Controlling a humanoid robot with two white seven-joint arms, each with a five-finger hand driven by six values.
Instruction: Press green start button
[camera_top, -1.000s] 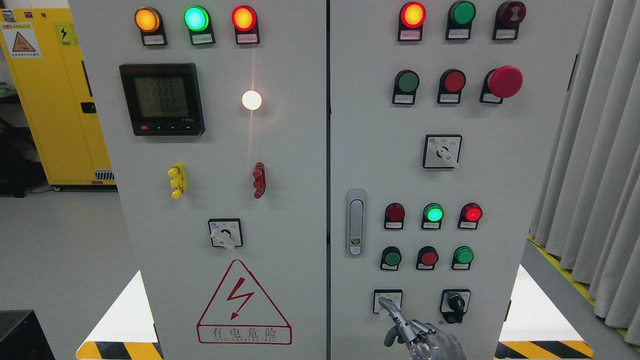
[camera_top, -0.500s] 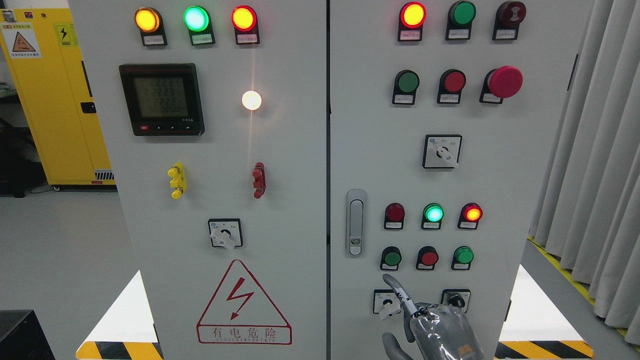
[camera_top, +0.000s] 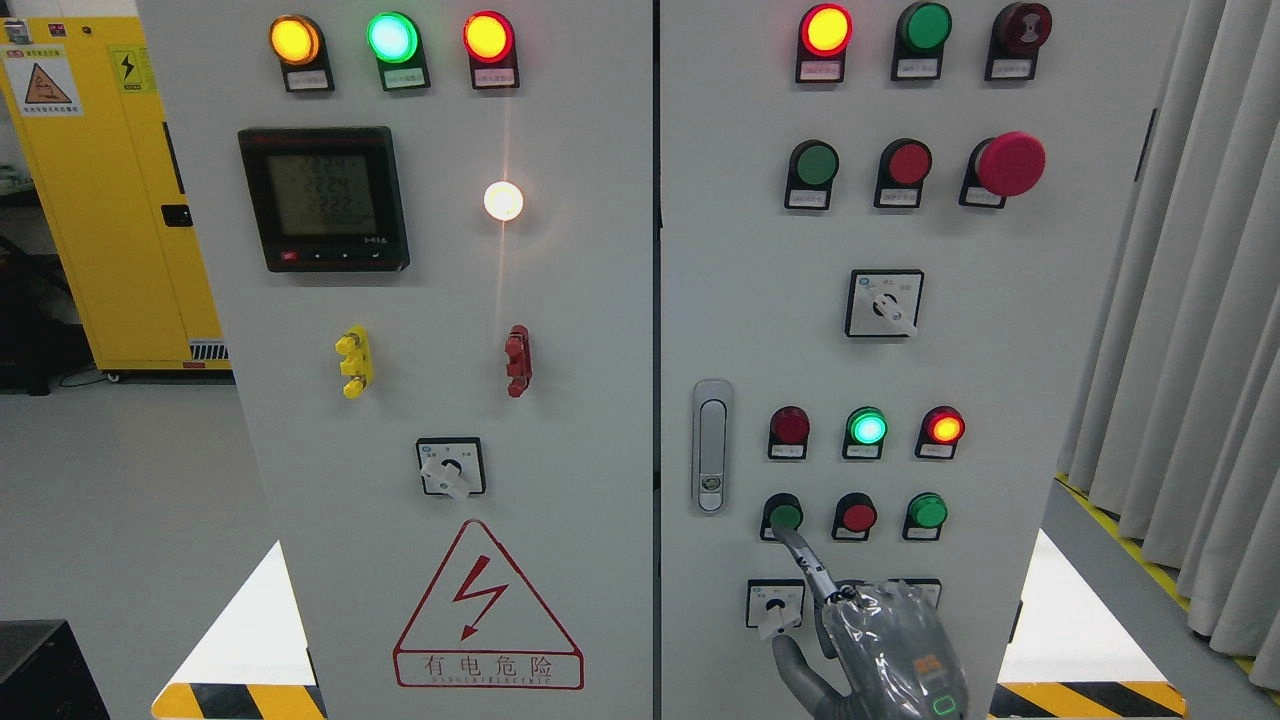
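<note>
The red-bordered warning triangle (camera_top: 487, 604) low on the left cabinet door carries a lightning bolt, and the box under it reads 有电危险 — a finer line of letters beneath is too small to make out. The meter display (camera_top: 323, 197) on the same door shows rows of digits, roughly 222 and 224, not sharp enough to be sure. The yellow cabinet (camera_top: 110, 190) at far left bears two hazard stickers — their print is illegible. Button labels are unreadable.
</note>
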